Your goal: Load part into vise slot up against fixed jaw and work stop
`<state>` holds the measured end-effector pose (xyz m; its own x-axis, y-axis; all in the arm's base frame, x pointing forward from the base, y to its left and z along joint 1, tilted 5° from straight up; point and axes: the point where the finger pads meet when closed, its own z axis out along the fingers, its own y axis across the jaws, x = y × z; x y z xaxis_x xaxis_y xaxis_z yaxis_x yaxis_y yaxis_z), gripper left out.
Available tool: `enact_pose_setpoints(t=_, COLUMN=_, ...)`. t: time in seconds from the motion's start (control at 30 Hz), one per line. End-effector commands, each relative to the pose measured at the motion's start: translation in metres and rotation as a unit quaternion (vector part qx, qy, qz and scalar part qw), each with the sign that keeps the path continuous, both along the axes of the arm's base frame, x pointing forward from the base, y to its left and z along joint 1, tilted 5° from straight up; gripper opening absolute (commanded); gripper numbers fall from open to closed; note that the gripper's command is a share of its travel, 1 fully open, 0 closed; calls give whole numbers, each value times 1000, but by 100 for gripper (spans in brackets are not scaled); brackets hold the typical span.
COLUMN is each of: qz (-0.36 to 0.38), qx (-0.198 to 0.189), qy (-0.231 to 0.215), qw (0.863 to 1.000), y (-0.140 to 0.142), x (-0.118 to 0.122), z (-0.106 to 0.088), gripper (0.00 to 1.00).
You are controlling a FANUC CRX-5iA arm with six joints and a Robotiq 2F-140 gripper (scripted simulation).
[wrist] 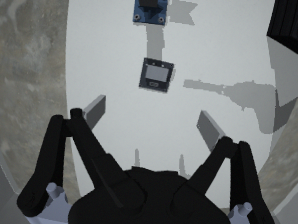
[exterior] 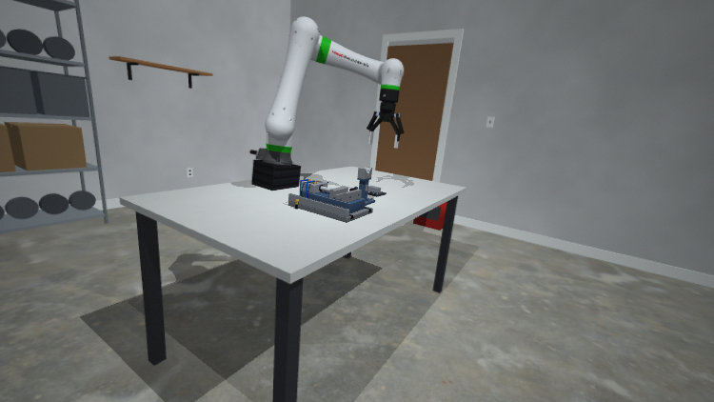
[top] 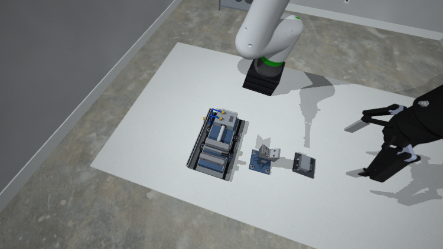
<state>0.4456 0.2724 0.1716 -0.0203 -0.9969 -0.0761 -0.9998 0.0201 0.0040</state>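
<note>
The part (top: 305,162) (wrist: 157,72), a small grey block, lies on the dark infeed plate (top: 296,169) (wrist: 144,87) on the white table (top: 173,102) (exterior: 225,214). The open vise (top: 217,145) (exterior: 331,197) sits to the left, its air cylinder (top: 227,120) at the far end. The V-block (top: 268,151) (exterior: 364,174) stands between vise and plate. My gripper (top: 357,150) (exterior: 384,142) (wrist: 152,111) is open and empty. It hangs high in the air, off to the side of the infeed plate and away from the vise.
The robot's black base (top: 263,80) (exterior: 275,174) (wrist: 286,16) stands at the back of the table. The V-block sits on a blue base plate (top: 257,164) (wrist: 140,15). A shelf rack (exterior: 45,125) and a door (exterior: 419,105) stand beyond the table.
</note>
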Motion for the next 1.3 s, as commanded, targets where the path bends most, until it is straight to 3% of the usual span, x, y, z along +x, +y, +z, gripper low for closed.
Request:
enact_pose_setpoints(t=0.0, qz=-25, qx=9, qy=-4, qw=1000, y=-29, x=-11, z=-1, gripper=100)
enact_pose_setpoints(t=0.13, qz=-26, qx=9, qy=-4, qw=1000, y=-30, x=-11, z=-1, gripper=100)
enact_pose_setpoints(t=0.17, qz=-26, qx=9, qy=-4, qw=1000, y=-30, x=-11, z=-1, gripper=51)
enact_pose_setpoints(t=1.27, qz=-26, qx=9, qy=-4, qw=1000, y=-30, x=-11, z=-1, gripper=51)
